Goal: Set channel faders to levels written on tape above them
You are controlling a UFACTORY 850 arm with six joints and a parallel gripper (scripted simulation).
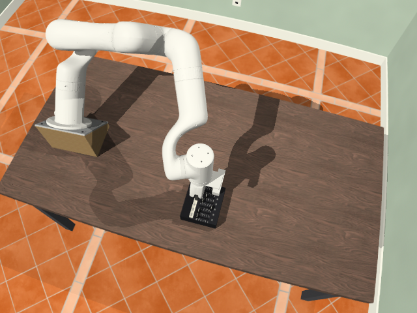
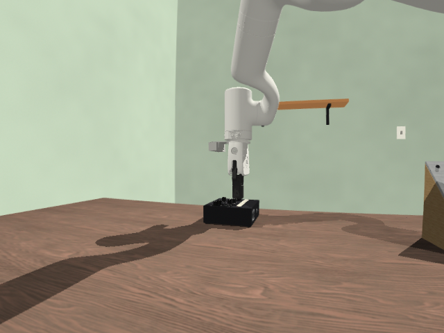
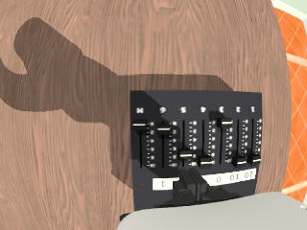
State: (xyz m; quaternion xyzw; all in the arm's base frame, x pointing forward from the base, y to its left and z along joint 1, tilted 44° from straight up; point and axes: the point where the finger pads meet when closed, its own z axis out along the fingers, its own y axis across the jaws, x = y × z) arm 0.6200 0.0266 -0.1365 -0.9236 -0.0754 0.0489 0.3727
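The lighting desk (image 1: 202, 207) is a small black box near the table's front edge; it also shows in the exterior view (image 2: 231, 211) and in the wrist view (image 3: 198, 148). It has several fader slots with caps at different heights, and a pale tape strip (image 3: 205, 180) along its near edge, partly hidden by the fingers. My gripper (image 2: 237, 195) is shut and empty, pointing straight down with its tips just above the desk's top at the tape side. In the wrist view the fingertips (image 3: 190, 182) sit over the tape near the third fader (image 3: 186, 155). The tape's writing can be partly read in the wrist view, as numbers.
The arm's base block (image 1: 72, 136) stands at the table's left rear. A wooden wall shelf (image 2: 312, 103) with a black hook hangs behind the arm. The table edge runs close in front of the desk.
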